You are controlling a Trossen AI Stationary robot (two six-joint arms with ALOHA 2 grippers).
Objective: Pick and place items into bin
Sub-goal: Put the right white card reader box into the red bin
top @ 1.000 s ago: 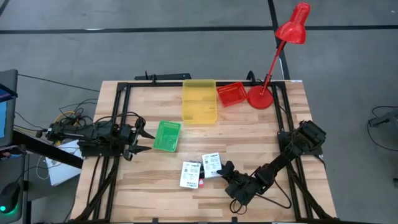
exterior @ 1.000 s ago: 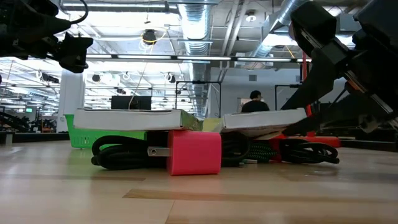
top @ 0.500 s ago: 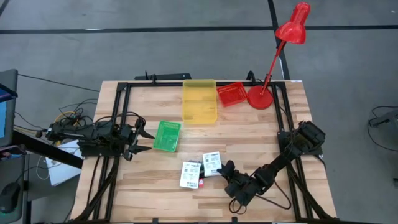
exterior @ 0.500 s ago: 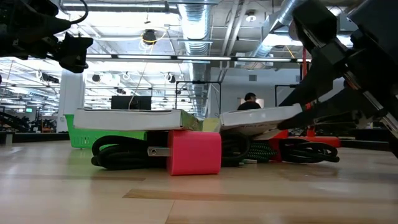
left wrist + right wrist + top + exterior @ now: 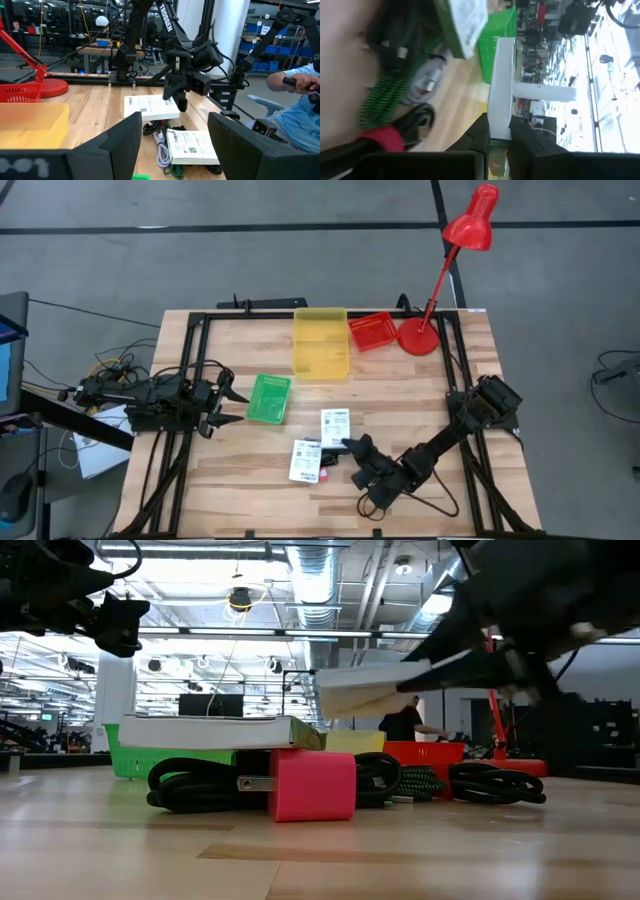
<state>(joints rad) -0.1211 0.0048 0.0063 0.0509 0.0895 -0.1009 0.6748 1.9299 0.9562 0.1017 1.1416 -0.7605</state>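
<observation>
1. High view: my right gripper (image 5: 352, 448) is clamped on a white box (image 5: 335, 426), held beside the second box (image 5: 306, 461). The left gripper (image 5: 228, 406) waits spread apart near the green bin (image 5: 268, 398).
2. Low view: I see the held box (image 5: 365, 690) lifted clear of the cables (image 5: 200, 785) and the pink plug (image 5: 311, 785).
3. Left wrist view: the box (image 5: 150, 107) hangs above the table (image 5: 95, 107).
4. Right wrist view: both fingers (image 5: 522, 140) pinch the box's (image 5: 501, 90) edge.

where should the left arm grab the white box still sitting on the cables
Take the white box by its two long edges, coming straight down from above. It lies flat and thin on the coiled cables, so its top face offers no purchase and the sides are exposed. The left gripper waits open; the right gripper holds the other box.
</observation>
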